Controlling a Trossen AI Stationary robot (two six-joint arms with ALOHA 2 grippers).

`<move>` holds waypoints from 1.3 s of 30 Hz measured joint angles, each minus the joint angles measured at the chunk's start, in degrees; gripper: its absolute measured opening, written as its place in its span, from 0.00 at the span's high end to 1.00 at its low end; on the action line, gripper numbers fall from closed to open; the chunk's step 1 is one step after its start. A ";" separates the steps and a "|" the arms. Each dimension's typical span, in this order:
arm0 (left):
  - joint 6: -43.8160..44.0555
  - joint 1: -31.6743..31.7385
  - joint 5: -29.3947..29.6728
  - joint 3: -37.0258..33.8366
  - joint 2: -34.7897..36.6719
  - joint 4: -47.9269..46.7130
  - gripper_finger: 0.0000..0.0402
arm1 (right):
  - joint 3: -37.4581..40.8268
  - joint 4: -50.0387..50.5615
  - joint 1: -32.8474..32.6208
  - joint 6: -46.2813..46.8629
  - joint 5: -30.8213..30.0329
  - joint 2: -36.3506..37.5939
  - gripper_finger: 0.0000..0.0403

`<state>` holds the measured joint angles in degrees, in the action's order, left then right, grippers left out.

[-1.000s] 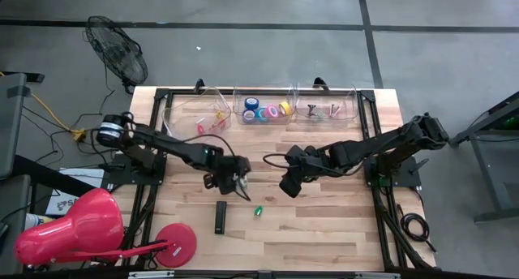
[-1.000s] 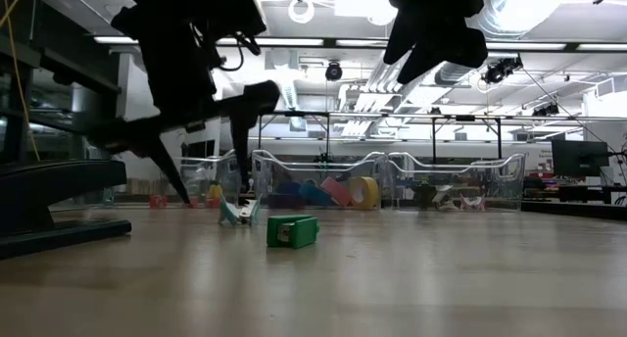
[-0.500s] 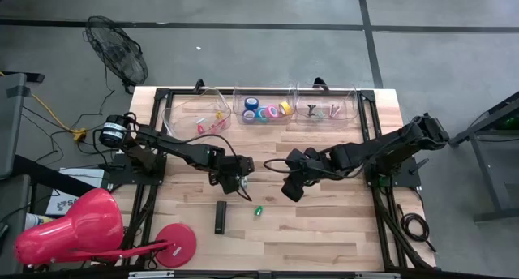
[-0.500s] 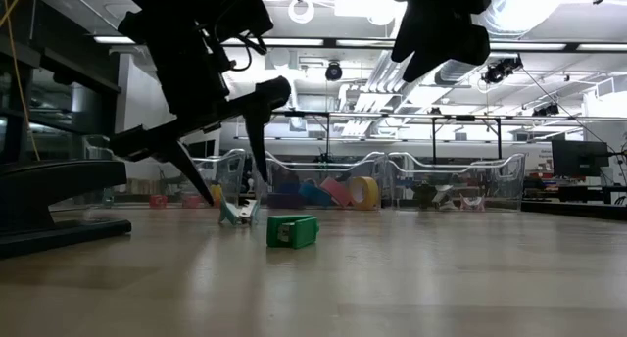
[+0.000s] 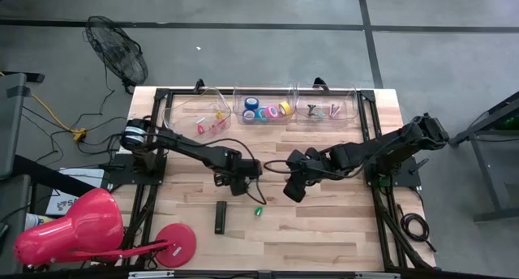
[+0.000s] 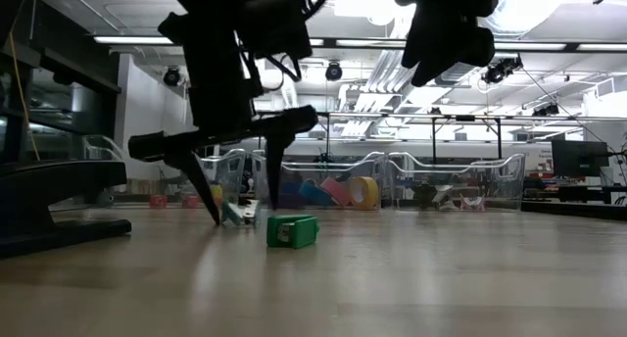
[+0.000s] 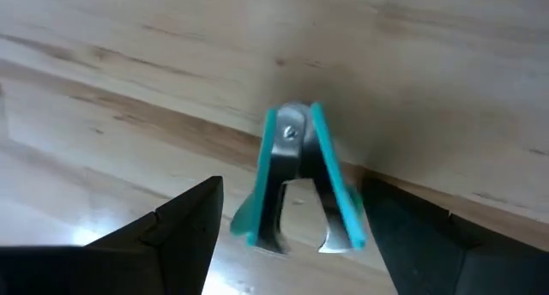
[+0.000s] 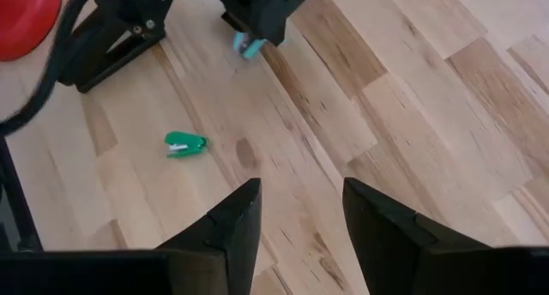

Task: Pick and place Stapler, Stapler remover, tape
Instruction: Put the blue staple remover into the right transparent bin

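So the left gripper (image 6: 243, 185) has slid over across the table in the last second and is now parked right over the teal staple remover (image 7: 296, 179); its fingers are spread wide with one on each side, tips close to the wood, nothing gripped yet; a second ago it was still off to the side of it, so this looks like the line-up for a grab; closing and lifting is probably next, then a trip to the clear bins (image 5: 259, 109) at the back edge.

The right gripper (image 5: 292, 186) hangs above the middle of the table and has shifted only slightly; fingers part open, holding nothing.

The little green stapler (image 5: 258, 211) sits loose on the wood just beside the remover, toward the front; a black stapler (image 5: 220, 217) lies a bit further that way; neither is touched yet.

The tape rolls (image 5: 266, 110) are already sitting in the middle bin, so that part looks sorted.
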<state>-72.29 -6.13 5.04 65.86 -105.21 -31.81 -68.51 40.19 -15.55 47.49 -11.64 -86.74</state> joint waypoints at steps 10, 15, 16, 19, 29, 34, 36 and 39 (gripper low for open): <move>0.62 1.66 -1.25 3.18 -2.62 -4.28 0.34 | 0.00 0.43 0.02 -1.49 0.08 0.00 0.61; 2.78 2.01 -2.64 3.18 -2.68 -6.35 0.47 | 0.00 1.34 0.00 -2.59 -0.13 0.00 0.61; 3.55 2.05 -3.08 3.16 -2.69 -6.78 0.51 | 0.00 1.36 0.02 -2.75 -0.17 0.00 0.61; 6.98 2.06 -4.19 3.11 -2.69 -7.23 0.62 | 0.00 1.44 0.02 -3.02 -0.27 0.00 0.61; 23.45 2.05 -9.43 3.00 -2.73 -7.42 0.78 | 0.00 1.64 0.04 -4.68 -0.40 0.00 0.61; 30.38 2.01 -12.17 2.91 -2.82 -6.39 0.78 | 0.00 1.64 0.17 -5.53 -0.40 0.00 0.61; 33.43 2.01 -12.26 2.93 -2.84 -5.62 0.78 | 0.00 1.64 0.17 -5.56 -0.40 0.00 0.61; 38.37 2.01 -12.11 4.32 -3.06 -5.70 0.78 | 0.00 1.61 0.17 -5.56 -0.40 0.00 0.61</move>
<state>-33.93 -4.12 -7.07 70.18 -108.27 -37.52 -68.51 41.80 -15.38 41.93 -12.03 -86.74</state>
